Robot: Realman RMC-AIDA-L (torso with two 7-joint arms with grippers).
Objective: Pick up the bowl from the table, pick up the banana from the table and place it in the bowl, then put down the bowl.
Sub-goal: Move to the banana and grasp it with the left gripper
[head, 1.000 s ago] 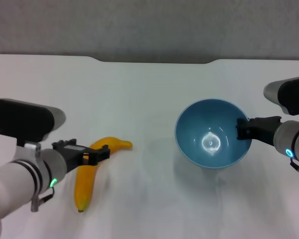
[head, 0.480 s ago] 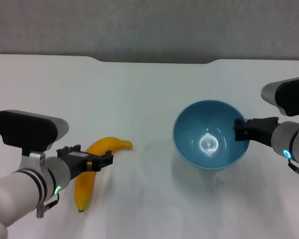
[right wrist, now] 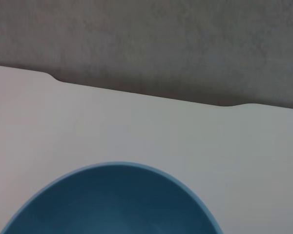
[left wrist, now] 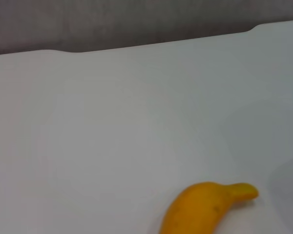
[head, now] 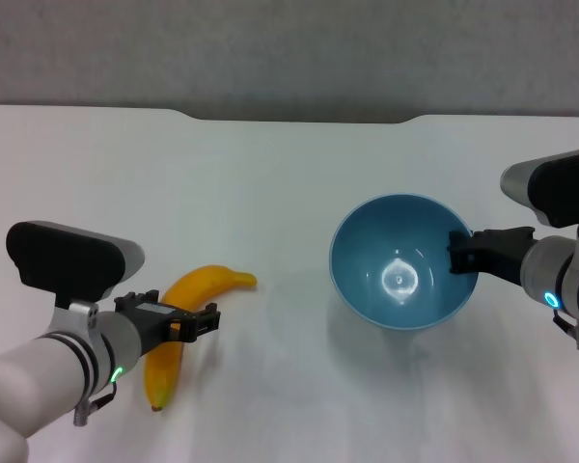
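Observation:
The light-blue bowl (head: 398,275) is held at its right rim by my right gripper (head: 458,254), which is shut on it. The bowl hangs slightly above the white table (head: 270,174), with a soft shadow under it. Its rim also fills the near part of the right wrist view (right wrist: 112,200). The orange-yellow banana (head: 209,283) lies on the table at the left. My left gripper (head: 203,321) is low over the banana's middle, with a finger on either side of it, open. The left wrist view shows the banana's stem end (left wrist: 205,207).
The table's far edge has a shallow notch (head: 299,118) against a grey wall. White tabletop lies between the banana and the bowl.
The right gripper has carried the bowl a little to the left. The left arm has come down over the banana. The banana has not moved.

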